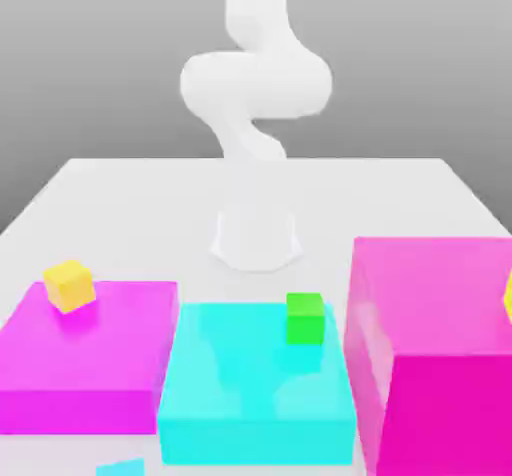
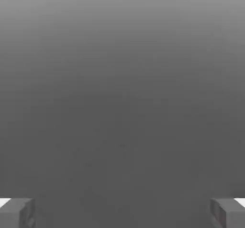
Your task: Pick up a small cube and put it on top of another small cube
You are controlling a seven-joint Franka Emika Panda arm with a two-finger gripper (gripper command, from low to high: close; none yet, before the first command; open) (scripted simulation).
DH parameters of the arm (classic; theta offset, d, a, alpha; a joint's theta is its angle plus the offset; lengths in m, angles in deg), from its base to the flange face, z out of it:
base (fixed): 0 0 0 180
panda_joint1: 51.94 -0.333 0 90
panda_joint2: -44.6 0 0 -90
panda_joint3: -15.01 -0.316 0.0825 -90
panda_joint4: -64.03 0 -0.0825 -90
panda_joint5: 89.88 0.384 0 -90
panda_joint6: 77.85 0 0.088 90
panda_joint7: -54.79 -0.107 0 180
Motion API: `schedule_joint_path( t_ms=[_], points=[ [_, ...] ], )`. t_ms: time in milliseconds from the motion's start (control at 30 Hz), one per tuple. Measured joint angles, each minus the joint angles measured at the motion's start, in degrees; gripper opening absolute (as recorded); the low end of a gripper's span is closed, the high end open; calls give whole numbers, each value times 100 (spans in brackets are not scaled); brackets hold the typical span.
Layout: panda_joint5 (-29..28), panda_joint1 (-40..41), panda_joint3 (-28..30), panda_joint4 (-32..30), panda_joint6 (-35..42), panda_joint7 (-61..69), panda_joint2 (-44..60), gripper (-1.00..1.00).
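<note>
No readable text or numbers on anything.

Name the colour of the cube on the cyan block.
Green, best seen in the exterior view.

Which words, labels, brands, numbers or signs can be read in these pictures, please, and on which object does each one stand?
There are none that can be read: I see no text on the green cube, the yellow cube, the flat cyan block, the flat purple block, the tall pink block or the robot arm.
</note>
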Motion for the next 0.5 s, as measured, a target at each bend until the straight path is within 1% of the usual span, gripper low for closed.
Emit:
schedule_joint_path(
  t_ms=[300,500],
  points=[
    [643,-457,813,163,-398,1232,1902,0],
    [1130,-546,1143,274,-645,2088,3158,0]
  ],
)
